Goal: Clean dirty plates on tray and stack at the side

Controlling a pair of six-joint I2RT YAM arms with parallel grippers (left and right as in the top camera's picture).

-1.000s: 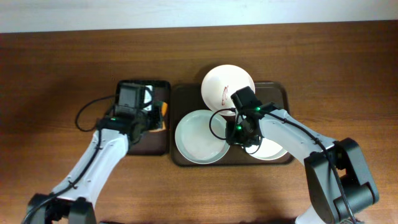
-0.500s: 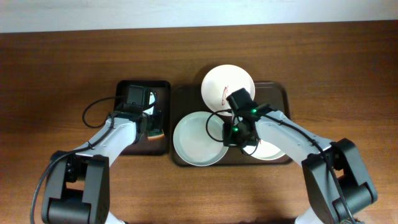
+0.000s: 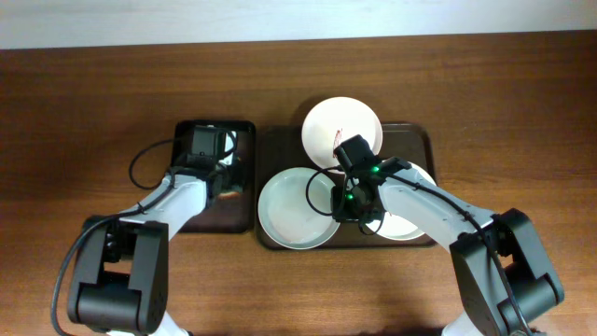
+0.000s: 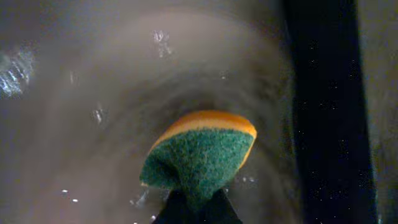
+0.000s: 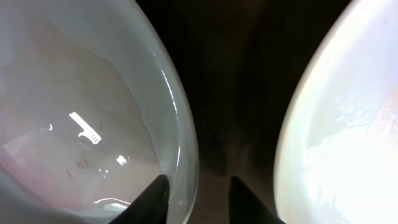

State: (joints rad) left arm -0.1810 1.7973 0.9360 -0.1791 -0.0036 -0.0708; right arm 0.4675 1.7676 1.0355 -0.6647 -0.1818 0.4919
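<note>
The dark brown tray point(image 3: 270, 140) holds three white plates. The far plate point(image 3: 328, 121) has red streaks. The front-left plate point(image 3: 291, 210) looks plain from above, and faint red specks show inside this plate point(image 5: 81, 124) in the right wrist view. The right plate point(image 3: 415, 224) point(image 5: 348, 124) is partly hidden under my right arm. My right gripper point(image 3: 347, 201) point(image 5: 200, 196) is open, its jaws astride the front-left plate's rim point(image 5: 183, 168). My left gripper point(image 3: 227, 177) point(image 4: 196, 205) is shut on a green and orange sponge point(image 4: 202, 152) over the black tray.
A smaller black tray point(image 3: 244, 222) point(image 4: 323, 93) lies just left of the brown tray, its wet floor point(image 4: 93, 124) under the sponge. Brown wooden table point(image 3: 93, 93) lies all round, with a pale wall strip at the far edge.
My left arm has come down into the black tray with the sponge. The front-left plate has slid slightly left, and my right gripper has followed its rim.
</note>
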